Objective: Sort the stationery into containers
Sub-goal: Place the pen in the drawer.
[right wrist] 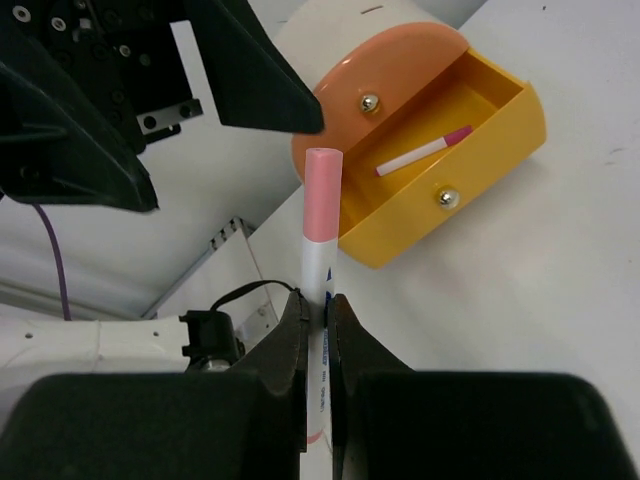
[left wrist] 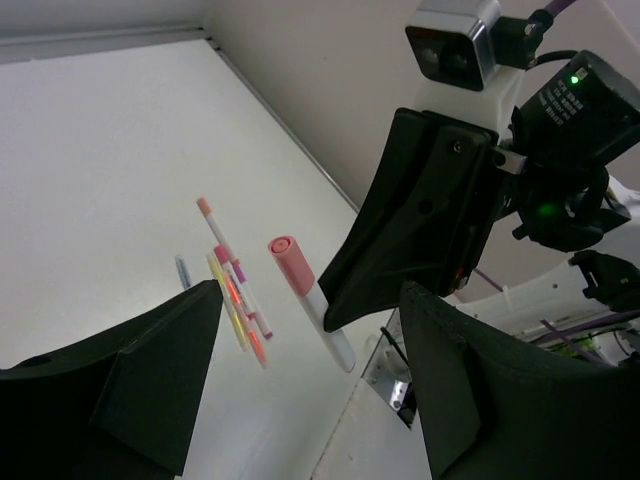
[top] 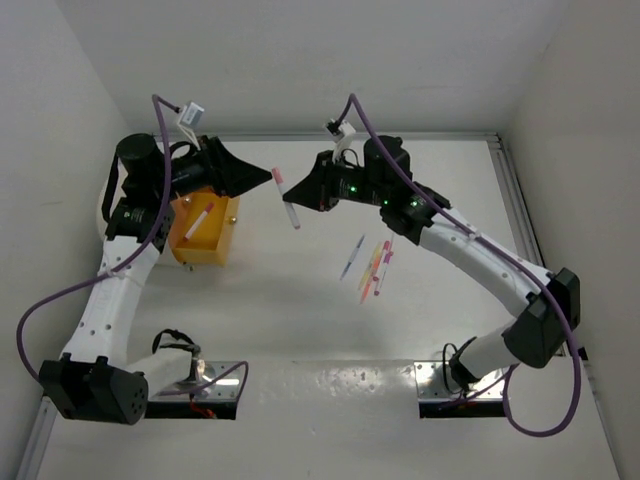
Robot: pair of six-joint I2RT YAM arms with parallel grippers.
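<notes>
- the pink-white pen (right wrist: 320, 230) hung in the air above the table (top: 300, 330) — upright in my right wrist view, pink cap on top.
- my right claw (right wrist: 318, 312) was clamped together on its white barrel.
- my left claw (top: 262, 178) stood apart, its fingertips just beside the pink cap, not gripping it.
- beyond that, the yellow bin (right wrist: 505, 115) sat against the round orange face (right wrist: 390, 75), with one pink-tipped pen (right wrist: 425, 152) lying inside.
- a cluster of thin pens (top: 372, 262) lay on the table — well apart from the bin.
</notes>
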